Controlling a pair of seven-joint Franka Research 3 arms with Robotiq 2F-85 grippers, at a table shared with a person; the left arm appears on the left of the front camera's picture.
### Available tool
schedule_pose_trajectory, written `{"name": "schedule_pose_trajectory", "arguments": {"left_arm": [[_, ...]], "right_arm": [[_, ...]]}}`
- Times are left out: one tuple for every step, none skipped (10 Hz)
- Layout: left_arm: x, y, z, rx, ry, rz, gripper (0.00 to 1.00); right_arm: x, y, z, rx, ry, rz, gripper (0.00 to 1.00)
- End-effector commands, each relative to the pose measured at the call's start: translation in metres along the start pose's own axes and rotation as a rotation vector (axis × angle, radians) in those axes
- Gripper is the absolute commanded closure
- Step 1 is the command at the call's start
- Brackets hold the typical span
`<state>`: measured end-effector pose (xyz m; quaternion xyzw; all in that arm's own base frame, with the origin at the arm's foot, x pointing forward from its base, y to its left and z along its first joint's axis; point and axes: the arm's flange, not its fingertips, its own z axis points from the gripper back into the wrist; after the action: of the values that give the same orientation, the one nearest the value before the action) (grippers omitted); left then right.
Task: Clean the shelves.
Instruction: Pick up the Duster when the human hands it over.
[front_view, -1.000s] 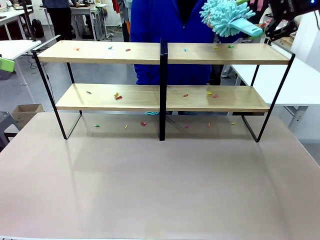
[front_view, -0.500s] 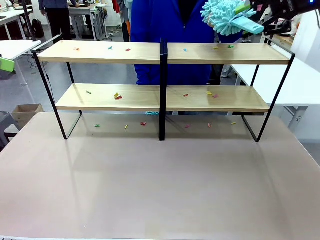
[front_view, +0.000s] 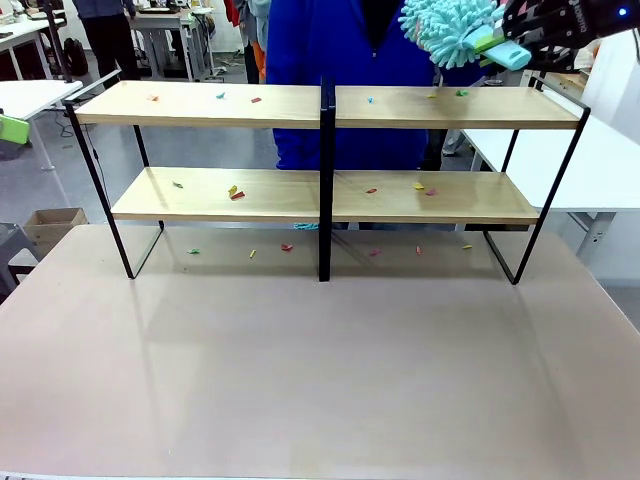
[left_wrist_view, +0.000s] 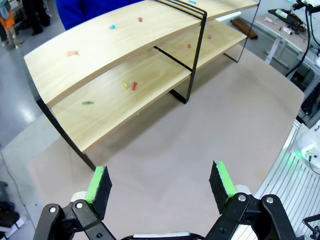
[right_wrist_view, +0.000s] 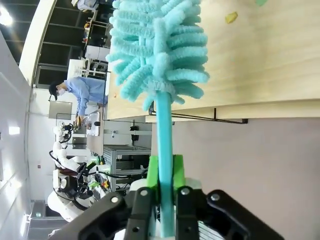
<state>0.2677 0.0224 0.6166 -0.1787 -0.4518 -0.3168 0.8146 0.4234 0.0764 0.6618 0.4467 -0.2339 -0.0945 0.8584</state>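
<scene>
The shelves (front_view: 210, 104) are a wide two-tier rack of light wooden boards on a thin black frame, standing at the back of the table; the left wrist view also takes in these shelves (left_wrist_view: 115, 75). Small coloured scraps (front_view: 235, 191) lie on both boards. My right gripper (front_view: 520, 35) hovers above the rack's top right end, shut on the handle of a turquoise fluffy duster (front_view: 450, 28). In the right wrist view the duster (right_wrist_view: 160, 55) points away from the gripper (right_wrist_view: 164, 192) over the top board. My left gripper (left_wrist_view: 159, 184) is open above the tabletop.
A person in a blue top (front_view: 340, 50) stands right behind the rack. More scraps (front_view: 287, 247) lie on the tabletop under the lower board. White tables (front_view: 610, 170) stand at the right and left. The wide front part of the grey-beige tabletop (front_view: 320, 370) is bare.
My right gripper has closed on the duster's handle. The duster has stayed about still at the top right.
</scene>
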Motion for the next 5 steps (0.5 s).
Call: {"name": "schedule_pose_trajectory", "arguments": {"left_arm": [[0.000, 0.000, 0.000, -0.010, -0.008, -0.007, 0.00], [0.000, 0.000, 0.000, -0.010, -0.008, -0.007, 0.00], [0.000, 0.000, 0.000, -0.010, -0.008, -0.007, 0.00], [0.000, 0.000, 0.000, -0.010, -0.008, -0.007, 0.00], [0.000, 0.000, 0.000, -0.010, -0.008, -0.007, 0.00]], "right_arm": [[-0.006, -0.003, 0.001, -0.011, -0.022, 0.037, 1.00], [-0.006, -0.005, 0.000, -0.015, -0.011, 0.041, 1.00], [-0.010, -0.004, 0.003, -0.012, 0.005, 0.063, 1.00], [-0.019, 0.003, 0.017, 0.004, 0.047, 0.120, 1.00], [-0.038, 0.013, 0.043, -0.051, 0.106, 0.215, 1.00]]}}
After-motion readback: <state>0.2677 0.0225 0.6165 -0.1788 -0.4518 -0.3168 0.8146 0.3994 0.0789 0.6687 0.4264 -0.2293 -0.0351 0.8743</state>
